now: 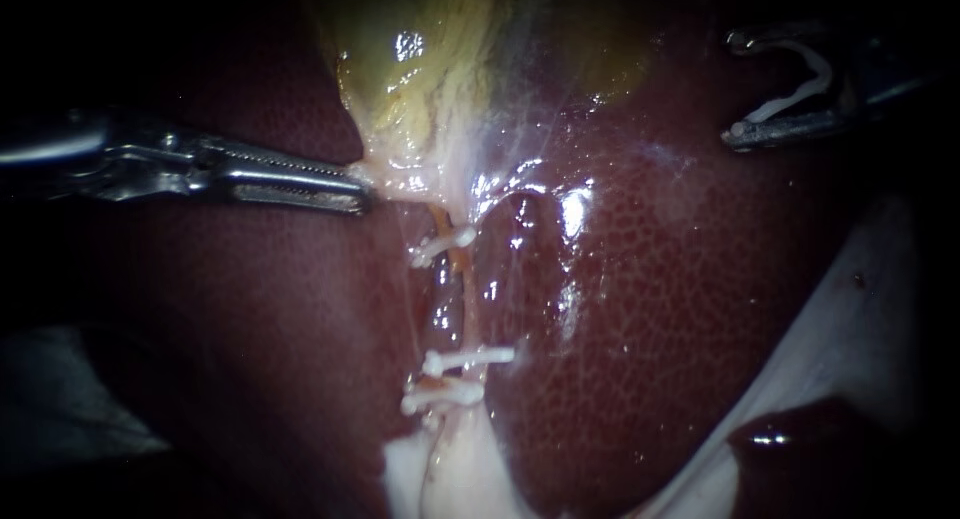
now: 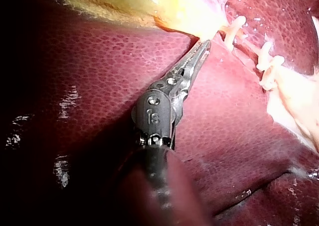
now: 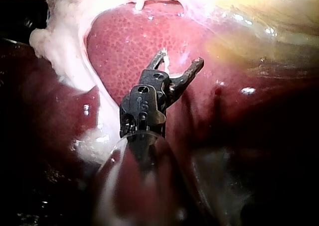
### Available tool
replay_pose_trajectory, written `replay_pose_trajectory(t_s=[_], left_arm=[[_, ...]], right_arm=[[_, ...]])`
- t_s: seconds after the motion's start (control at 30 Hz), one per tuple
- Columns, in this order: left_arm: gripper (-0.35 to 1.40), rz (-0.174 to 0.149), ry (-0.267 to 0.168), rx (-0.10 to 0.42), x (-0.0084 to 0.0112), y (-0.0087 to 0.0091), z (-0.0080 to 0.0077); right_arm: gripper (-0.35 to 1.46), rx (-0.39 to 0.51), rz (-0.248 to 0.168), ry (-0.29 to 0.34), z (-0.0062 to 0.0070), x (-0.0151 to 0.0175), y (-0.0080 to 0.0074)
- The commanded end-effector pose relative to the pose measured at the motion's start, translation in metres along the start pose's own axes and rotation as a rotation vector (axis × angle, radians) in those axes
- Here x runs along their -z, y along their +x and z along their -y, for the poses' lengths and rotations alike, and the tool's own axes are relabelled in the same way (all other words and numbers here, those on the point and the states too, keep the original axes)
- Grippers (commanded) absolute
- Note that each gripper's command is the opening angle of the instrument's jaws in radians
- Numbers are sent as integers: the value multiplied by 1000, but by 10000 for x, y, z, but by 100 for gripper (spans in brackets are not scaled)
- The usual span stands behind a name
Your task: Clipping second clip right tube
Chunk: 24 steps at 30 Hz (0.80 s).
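A thin orange tube [image 1: 466, 297] runs down from the yellow gallbladder [image 1: 430, 69] over the dark red liver [image 1: 650, 309]. One white clip [image 1: 440, 247] crosses it near its upper end, and two more white clips [image 1: 465, 361] sit close together lower down. My left instrument [image 1: 358, 187] comes in from the left, its jaws shut on the gallbladder's lower edge [image 2: 197, 29]. Far off at the upper right, my right instrument [image 1: 737, 89] hangs over the liver. Its jaws stand wide apart and hold an open white clip [image 1: 805, 89]. I cannot tell which tube is the right one.
Pale white tissue [image 1: 860, 309] borders the liver at the lower right, with a dark glossy lobe [image 1: 800, 449] below it. In the right wrist view my right instrument [image 3: 179, 58] hovers over bare liver [image 3: 124, 42], with white tissue [image 3: 65, 42] beside it.
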Motion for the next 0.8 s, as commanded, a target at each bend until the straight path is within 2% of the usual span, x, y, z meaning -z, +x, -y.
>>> replay_pose_trajectory(t_s=[0.03, 0.27, 0.4, 0.53, 0.63, 0.8], left_arm=[[-35, 0, 0, 0, 2, 1, -1], [-35, 4, -12, 6, 29, 12, -9], [-35, -27, 1, 25, 63, 31, -13], [-35, -61, 5, 15, 90, 49, -15], [-35, -76, 12, 5, 102, 59, -17], [-35, -85, 16, 3, 105, 64, -22]], right_arm=[[50, -1, 0, 0, 0, 0, 0], [50, -1, 0, -1, 1, -2, 0], [50, 0, -1, 1, 1, -4, 1], [50, -1, -3, 3, 1, -4, 1], [50, -1, -4, 5, 1, -5, 2], [50, 6, -18, 22, 5, -10, 5]])
